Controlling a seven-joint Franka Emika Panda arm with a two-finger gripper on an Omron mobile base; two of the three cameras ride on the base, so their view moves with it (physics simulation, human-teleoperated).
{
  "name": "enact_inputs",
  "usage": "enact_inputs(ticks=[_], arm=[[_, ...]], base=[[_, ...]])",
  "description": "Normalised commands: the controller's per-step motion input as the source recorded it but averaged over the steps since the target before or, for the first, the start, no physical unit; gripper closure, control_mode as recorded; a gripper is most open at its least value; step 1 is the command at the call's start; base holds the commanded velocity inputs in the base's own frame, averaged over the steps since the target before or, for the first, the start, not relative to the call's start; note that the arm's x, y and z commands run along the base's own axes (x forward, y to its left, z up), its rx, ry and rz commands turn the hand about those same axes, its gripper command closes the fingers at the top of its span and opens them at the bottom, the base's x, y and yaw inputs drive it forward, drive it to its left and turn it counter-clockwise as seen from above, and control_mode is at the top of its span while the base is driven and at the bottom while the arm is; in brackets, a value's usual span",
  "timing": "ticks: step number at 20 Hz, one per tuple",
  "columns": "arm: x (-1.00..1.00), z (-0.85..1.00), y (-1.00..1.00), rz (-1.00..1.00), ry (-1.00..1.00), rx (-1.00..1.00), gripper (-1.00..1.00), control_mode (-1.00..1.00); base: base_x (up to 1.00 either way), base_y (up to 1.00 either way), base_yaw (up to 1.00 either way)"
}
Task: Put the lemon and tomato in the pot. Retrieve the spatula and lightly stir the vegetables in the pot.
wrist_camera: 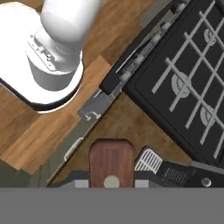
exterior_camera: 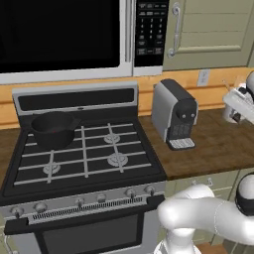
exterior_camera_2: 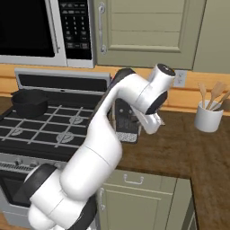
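A black gas stove (exterior_camera: pixel 84 149) lies well to the claw's left. The black pot (exterior_camera: pixel 53 129) sits on its back-left burner, far left of the claw (wrist_camera: pixel 112 175). The claw is shut on a brown wooden spatula (wrist_camera: pixel 112 162), whose long axis runs along the fingers.

The black pot (exterior_camera_2: pixel 29 102) sits on the stove (exterior_camera_2: pixel 49 130) at left; a white utensil cup (exterior_camera_2: pixel 208 117) stands on the wooden counter (exterior_camera_2: pixel 179 152) at right.

Wooden counter (exterior_camera: pixel 223 149), seemingly beige cabinets (exterior_camera_2: pixel 148 31)
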Motion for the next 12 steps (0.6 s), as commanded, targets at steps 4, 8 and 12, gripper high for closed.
enact_inputs(ticks=[4, 8, 12], arm=[[-0.28, 0.44, 0.72, -0.53, 0.00, 0.27, 1.00, -1.00], [-0.23, 0.15, 0.53, -0.66, -0.08, 0.21, 1.00, -1.00], [-0.14, 0.04, 0.34, -0.72, -0.04, 0.25, 1.00, -1.00]], base=[[0.00, 0.00, 0.00], [0.00, 0.00, 0.00], [0.00, 0.00, 0.00]])
